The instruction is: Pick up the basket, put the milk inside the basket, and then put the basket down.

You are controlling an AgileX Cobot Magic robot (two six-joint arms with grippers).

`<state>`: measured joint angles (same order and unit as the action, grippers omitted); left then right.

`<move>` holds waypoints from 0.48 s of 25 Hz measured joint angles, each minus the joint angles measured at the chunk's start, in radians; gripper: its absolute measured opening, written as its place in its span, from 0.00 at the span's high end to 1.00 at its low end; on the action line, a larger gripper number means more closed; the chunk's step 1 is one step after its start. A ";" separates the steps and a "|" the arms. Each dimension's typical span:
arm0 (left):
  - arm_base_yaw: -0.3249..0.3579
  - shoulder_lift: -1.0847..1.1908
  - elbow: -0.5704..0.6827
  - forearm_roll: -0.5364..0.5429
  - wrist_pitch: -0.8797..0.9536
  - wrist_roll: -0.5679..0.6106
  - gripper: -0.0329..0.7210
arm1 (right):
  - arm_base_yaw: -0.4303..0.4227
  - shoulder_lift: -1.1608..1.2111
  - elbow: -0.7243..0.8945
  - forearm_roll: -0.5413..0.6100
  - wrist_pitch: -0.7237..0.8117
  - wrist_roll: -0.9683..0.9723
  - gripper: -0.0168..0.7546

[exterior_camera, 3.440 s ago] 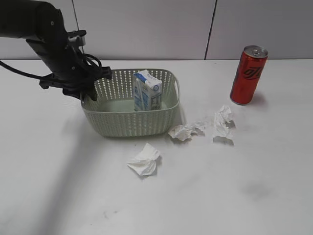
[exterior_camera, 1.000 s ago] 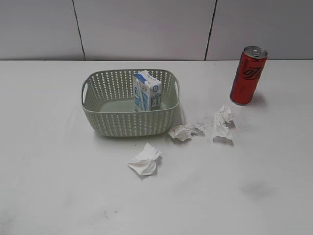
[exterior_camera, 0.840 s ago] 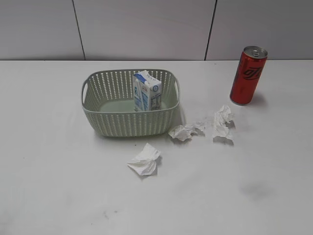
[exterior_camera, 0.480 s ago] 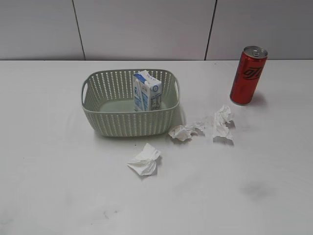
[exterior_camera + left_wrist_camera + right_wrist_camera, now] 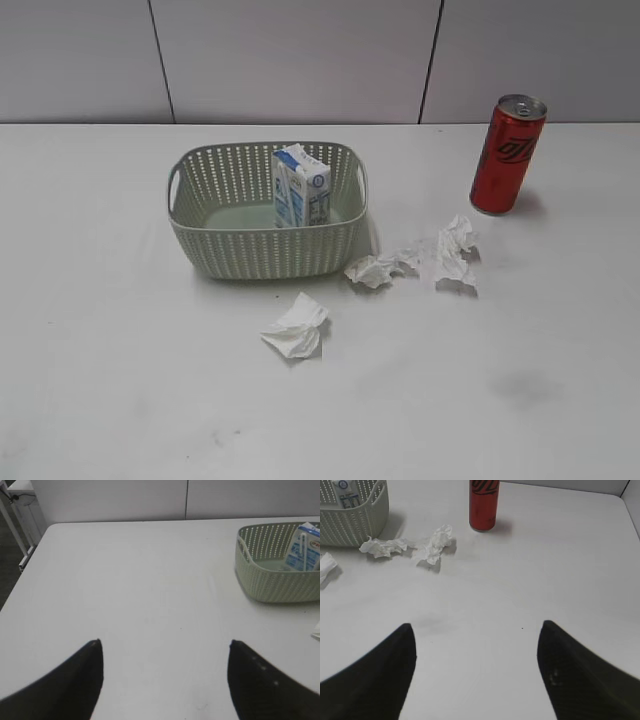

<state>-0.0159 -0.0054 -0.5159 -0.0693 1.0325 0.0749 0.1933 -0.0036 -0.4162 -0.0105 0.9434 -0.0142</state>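
The pale green basket (image 5: 255,250) rests on the white table (image 5: 120,330). The white and blue milk carton (image 5: 300,188) stands upright inside it. The basket (image 5: 270,582) and milk (image 5: 303,547) also show at the right of the left wrist view. A corner of the basket (image 5: 355,517) shows at the top left of the right wrist view. My left gripper (image 5: 164,642) is open and empty over bare table, well left of the basket. My right gripper (image 5: 477,625) is open and empty over bare table, nearer than the can. Neither arm shows in the exterior view.
A red soda can (image 5: 508,153) stands at the back right; it also shows in the right wrist view (image 5: 483,505). Crumpled tissues lie right of the basket (image 5: 380,268), (image 5: 455,250) and in front of it (image 5: 297,328). The table's left edge (image 5: 22,575) shows in the left wrist view.
3.4 s ago my left arm was at the basket's left handle; it has since drawn back out of the exterior view. Basket and milk have stayed in place.
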 joint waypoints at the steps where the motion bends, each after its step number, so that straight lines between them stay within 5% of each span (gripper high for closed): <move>1: 0.000 0.000 0.003 0.004 0.006 -0.007 0.18 | 0.000 0.000 0.000 -0.001 0.000 0.000 0.21; 12: 0.000 0.000 0.008 0.011 0.008 -0.014 0.21 | -0.099 0.000 0.000 0.005 0.000 -0.001 0.21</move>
<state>-0.0159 -0.0054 -0.5074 -0.0579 1.0402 0.0606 0.0940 -0.0036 -0.4162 -0.0057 0.9437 -0.0152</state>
